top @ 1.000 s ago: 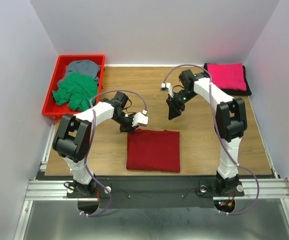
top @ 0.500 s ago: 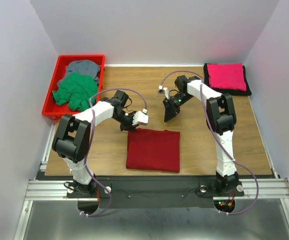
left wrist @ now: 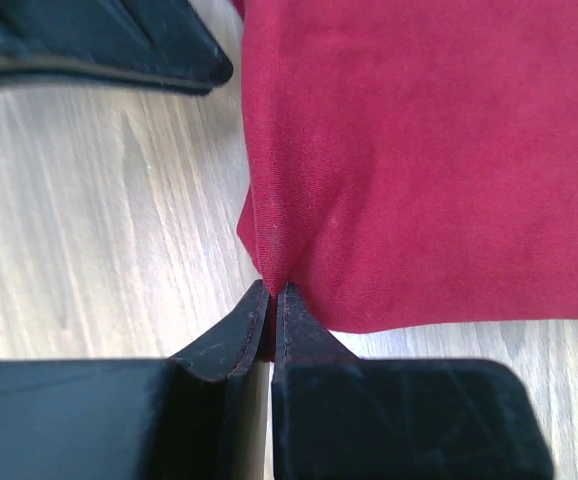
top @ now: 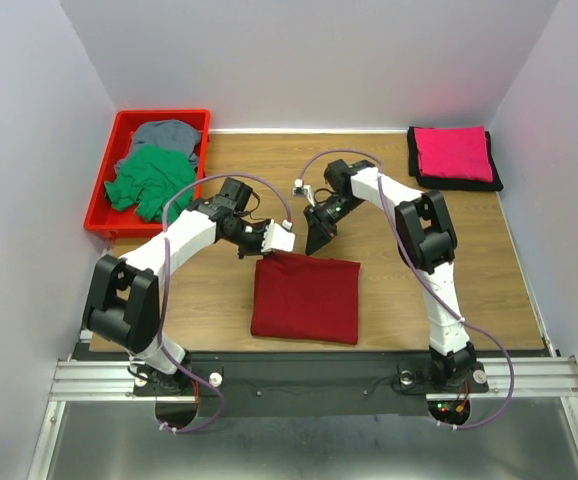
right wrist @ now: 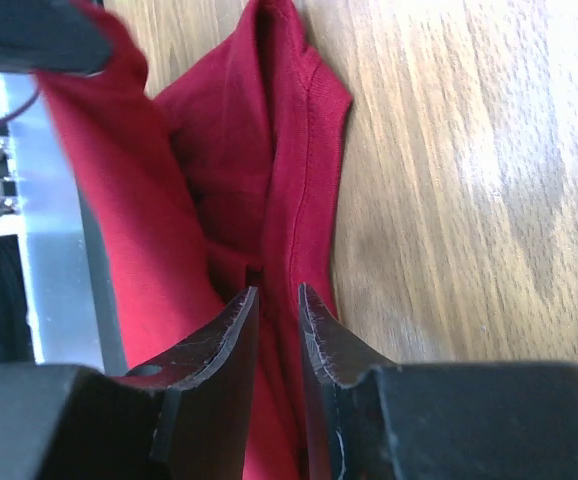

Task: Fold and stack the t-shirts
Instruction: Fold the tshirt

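my left pincer [left wrist: 272, 296] is clamped on a corner of the red shirt [top: 306, 300] at mid-frame, ready to lift it; my right pincer [right wrist: 271, 300], narrowly apart, lines up on the middle of the shirt's far edge.

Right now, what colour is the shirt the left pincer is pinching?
The shirt is dark red; left wrist view shows it best.

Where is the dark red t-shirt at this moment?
In the top view the dark red t-shirt lies folded at the near middle of the table. The left gripper pinches its far left corner.
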{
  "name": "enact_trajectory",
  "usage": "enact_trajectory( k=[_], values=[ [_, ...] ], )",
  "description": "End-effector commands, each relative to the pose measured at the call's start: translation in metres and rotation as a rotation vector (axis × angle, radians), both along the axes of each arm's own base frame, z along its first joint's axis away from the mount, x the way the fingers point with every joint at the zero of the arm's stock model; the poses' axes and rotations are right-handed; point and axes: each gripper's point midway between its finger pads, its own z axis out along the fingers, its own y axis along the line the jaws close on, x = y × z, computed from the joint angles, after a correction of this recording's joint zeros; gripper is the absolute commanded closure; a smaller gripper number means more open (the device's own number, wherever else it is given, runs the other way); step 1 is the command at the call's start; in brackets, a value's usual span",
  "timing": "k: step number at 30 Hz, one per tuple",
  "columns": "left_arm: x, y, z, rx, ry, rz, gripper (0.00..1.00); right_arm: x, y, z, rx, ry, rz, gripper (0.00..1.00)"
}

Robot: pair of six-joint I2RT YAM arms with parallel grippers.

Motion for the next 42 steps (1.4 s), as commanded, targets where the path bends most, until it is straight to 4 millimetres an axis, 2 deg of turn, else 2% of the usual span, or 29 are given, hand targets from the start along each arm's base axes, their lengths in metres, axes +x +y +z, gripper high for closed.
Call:
enact_trajectory(
  k=[1, 6, 7, 11, 14, 16, 21, 27, 30, 33, 34, 38, 41, 42],
  values=[
    [-0.012, 0.0, 0.011, -0.019, -0.055, -0.054, 1.0, 0.003, 0.007, 0.001, 0.043, 0.042, -0.021, 0.72],
    [-0.01, -0.001, 0.005, -0.012, -0.024, -0.027, 1.0, -0.021, 0.009, -0.014, 0.019, 0.098, 0.012, 0.74],
    [-0.009, -0.002, 0.006, -0.017, -0.02, -0.02, 1.0, -0.03, 0.003, -0.025, -0.013, 0.125, 0.017, 0.74],
    [-0.007, -0.004, 0.012, -0.038, -0.03, -0.014, 1.0, -0.044, -0.014, -0.053, -0.096, 0.127, 0.045, 0.76],
    [-0.005, 0.001, 0.019, -0.043, -0.036, -0.003, 1.0, -0.046, -0.022, -0.067, -0.136, 0.127, 0.053, 0.76],
    [-0.004, 0.006, 0.022, -0.041, -0.048, -0.004, 1.0, -0.044, -0.024, -0.069, -0.144, 0.125, 0.05, 0.76],
    [0.01, 0.021, 0.014, -0.028, -0.044, 0.043, 1.0, -0.04, -0.025, -0.069, -0.158, 0.108, 0.048, 0.77],
    [0.025, 0.02, 0.004, -0.032, -0.036, 0.054, 1.0, -0.038, -0.028, -0.071, -0.176, 0.096, 0.049, 0.76],
    [0.029, 0.016, -0.006, -0.033, -0.013, 0.049, 1.0, -0.031, -0.028, -0.07, -0.181, 0.078, 0.042, 0.76],
    [0.032, 0.01, -0.006, -0.049, -0.008, 0.036, 1.0, -0.011, -0.027, -0.063, -0.182, 0.023, 0.02, 0.74],
    [0.034, 0.008, -0.003, -0.057, -0.014, 0.03, 1.0, 0.003, -0.027, -0.057, -0.183, -0.005, -0.004, 0.72],
    [0.032, 0.003, 0.004, -0.068, -0.026, 0.007, 1.0, 0.032, -0.027, -0.039, -0.201, -0.078, -0.054, 0.67],
    [0.031, 0.002, 0.004, -0.065, -0.024, -0.003, 1.0, 0.049, -0.029, -0.014, -0.199, -0.128, -0.105, 0.61],
    [0.031, 0.002, 0.003, -0.063, -0.026, -0.009, 1.0, 0.055, -0.036, -0.001, -0.211, -0.15, -0.133, 0.57]
  ],
)
